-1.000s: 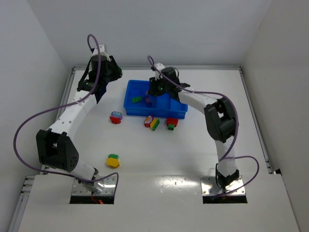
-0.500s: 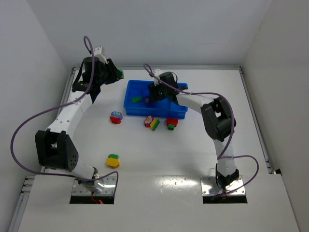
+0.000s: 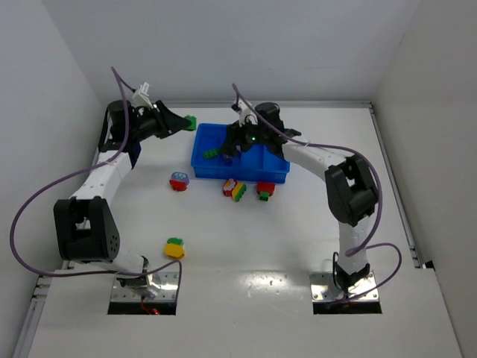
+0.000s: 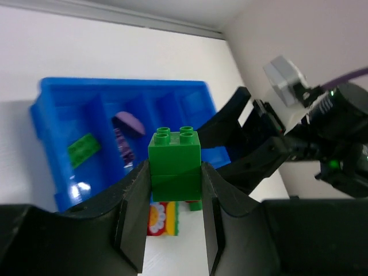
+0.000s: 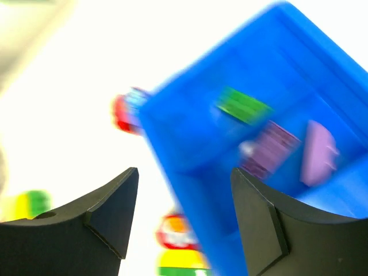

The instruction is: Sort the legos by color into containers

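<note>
A white tabletop [image 3: 298,231] is seen from above, closed in by plain white walls [image 3: 261,45] at the left, far and right sides. A blue tray [image 3: 200,149] with four side-by-side compartments is set at the far middle of the tabletop. The left fingers [image 4: 133,213] are closed narrowly on a green brick [image 4: 174,164], which is gripped by its lower half with its studs upward and is held raised just beside the tray's far left corner. The right fingers [image 5: 109,213] are spread wide with nothing between them and are held above the tray's left half; the wrist view is blurred. A flat green piece [image 5: 244,106] is lying in the tray's leftmost compartment, and two purple pieces [image 5: 276,146] are lying in the compartment next to it. Just beside the tray's near wall, a red and yellow piece [image 3: 229,186], a yellow and green piece [image 3: 239,192] and a red and green piece [image 3: 265,189] are scattered on the tabletop. A red piece with a pale top [image 3: 179,181] is set to their left, and another yellow and green piece [image 3: 174,247] is lying well apart, nearer the left arm's base.
</note>
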`<state>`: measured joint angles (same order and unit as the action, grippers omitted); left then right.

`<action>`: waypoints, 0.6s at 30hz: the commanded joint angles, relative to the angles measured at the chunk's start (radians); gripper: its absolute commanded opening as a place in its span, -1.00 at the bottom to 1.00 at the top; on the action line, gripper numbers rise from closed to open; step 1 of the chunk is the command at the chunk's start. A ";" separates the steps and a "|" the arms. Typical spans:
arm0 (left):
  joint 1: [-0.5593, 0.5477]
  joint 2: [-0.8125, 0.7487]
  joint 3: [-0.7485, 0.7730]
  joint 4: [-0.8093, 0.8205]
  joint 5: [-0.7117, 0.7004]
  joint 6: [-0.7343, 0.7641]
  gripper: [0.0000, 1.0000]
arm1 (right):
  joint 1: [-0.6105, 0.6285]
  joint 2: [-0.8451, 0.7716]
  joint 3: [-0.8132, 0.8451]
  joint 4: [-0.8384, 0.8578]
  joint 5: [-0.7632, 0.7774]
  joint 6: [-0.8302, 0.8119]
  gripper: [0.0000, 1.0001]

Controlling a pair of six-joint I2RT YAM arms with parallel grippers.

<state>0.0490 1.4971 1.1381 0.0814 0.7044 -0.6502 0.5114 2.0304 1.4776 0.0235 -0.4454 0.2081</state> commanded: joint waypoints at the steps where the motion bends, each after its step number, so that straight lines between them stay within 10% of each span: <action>1: -0.005 -0.021 -0.012 0.219 0.200 -0.081 -0.91 | -0.016 -0.104 0.030 0.119 -0.309 0.144 0.32; 18: -0.005 -0.021 -0.052 0.271 0.454 -0.103 -0.88 | -0.086 -0.038 0.046 0.552 -0.503 0.728 0.32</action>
<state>0.0463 1.4971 1.0908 0.3050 1.0805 -0.7605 0.4320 1.9865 1.4742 0.4698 -0.8898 0.8486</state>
